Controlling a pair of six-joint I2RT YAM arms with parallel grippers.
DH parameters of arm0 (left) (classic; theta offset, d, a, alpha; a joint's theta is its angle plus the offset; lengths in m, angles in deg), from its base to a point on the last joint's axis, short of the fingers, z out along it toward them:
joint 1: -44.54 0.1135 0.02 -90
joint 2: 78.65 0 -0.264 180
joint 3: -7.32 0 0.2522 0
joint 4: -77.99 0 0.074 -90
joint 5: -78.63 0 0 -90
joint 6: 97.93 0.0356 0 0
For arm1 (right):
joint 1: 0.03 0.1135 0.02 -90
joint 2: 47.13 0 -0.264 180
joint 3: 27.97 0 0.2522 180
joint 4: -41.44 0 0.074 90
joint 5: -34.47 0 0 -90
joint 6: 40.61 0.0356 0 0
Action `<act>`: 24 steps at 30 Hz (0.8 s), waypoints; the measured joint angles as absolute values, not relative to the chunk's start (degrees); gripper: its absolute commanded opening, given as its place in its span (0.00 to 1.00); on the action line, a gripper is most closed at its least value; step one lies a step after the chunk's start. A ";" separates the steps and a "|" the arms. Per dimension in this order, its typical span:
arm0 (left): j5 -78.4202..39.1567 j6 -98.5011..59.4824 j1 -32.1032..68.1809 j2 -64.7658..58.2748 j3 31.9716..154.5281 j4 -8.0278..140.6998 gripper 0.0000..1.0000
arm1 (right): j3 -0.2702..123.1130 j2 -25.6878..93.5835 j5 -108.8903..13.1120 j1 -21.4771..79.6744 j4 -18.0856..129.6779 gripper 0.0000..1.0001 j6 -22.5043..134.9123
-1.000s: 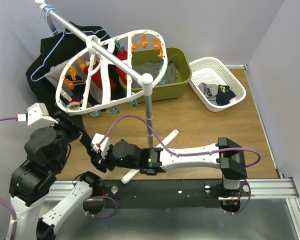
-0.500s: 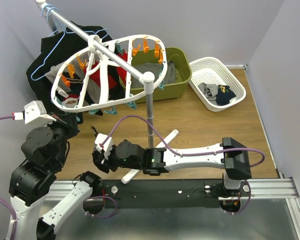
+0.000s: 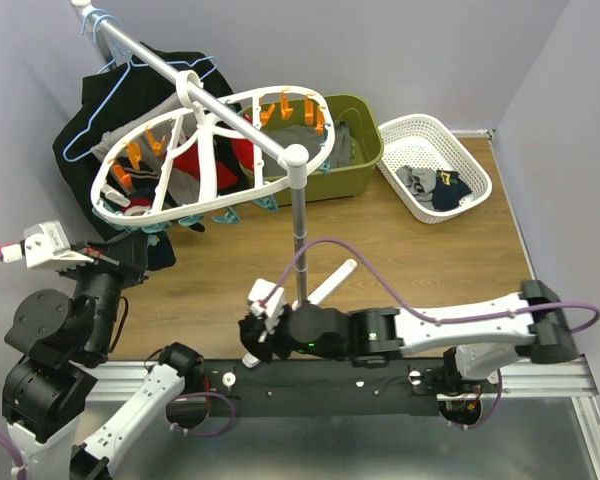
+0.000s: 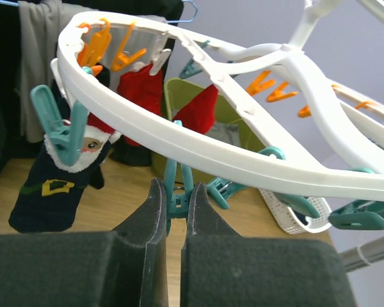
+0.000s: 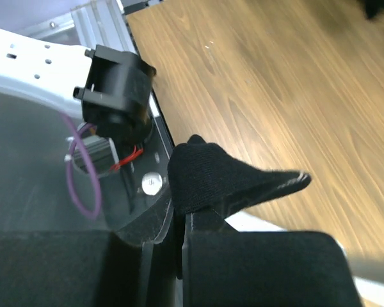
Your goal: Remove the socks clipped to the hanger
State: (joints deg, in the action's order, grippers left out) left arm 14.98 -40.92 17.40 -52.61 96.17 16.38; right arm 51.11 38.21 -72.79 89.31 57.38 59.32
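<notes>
Nearby, my right claw (image 5: 179,220) grips a dark sock (image 5: 230,179), held low, likely for carrying away. Further out, my left claw (image 4: 176,190) squeezes a teal peg (image 4: 177,203) under the hanger (image 4: 198,150) rim, probably to open it; a navy sock (image 4: 51,192) and red socks (image 4: 141,89) hang clipped beyond.

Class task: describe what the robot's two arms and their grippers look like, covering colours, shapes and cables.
Both arms pair white links with chunky black joint housings: the left arm, the right arm. A purple cable loops along each. A white camera block sits on the left wrist. The left gripper and right gripper each have two flat black fingers, tapering to the tips.
</notes>
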 measured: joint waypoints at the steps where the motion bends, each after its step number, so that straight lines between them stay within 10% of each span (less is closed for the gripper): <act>1: 14.61 -41.08 17.40 -53.05 96.02 16.79 0.00 | 49.29 35.34 -73.66 89.55 58.05 0.03 60.50; 24: 7.13 -42.28 17.40 -54.84 94.99 18.32 0.00 | 35.39 14.01 -100.22 69.73 82.64 0.01 86.93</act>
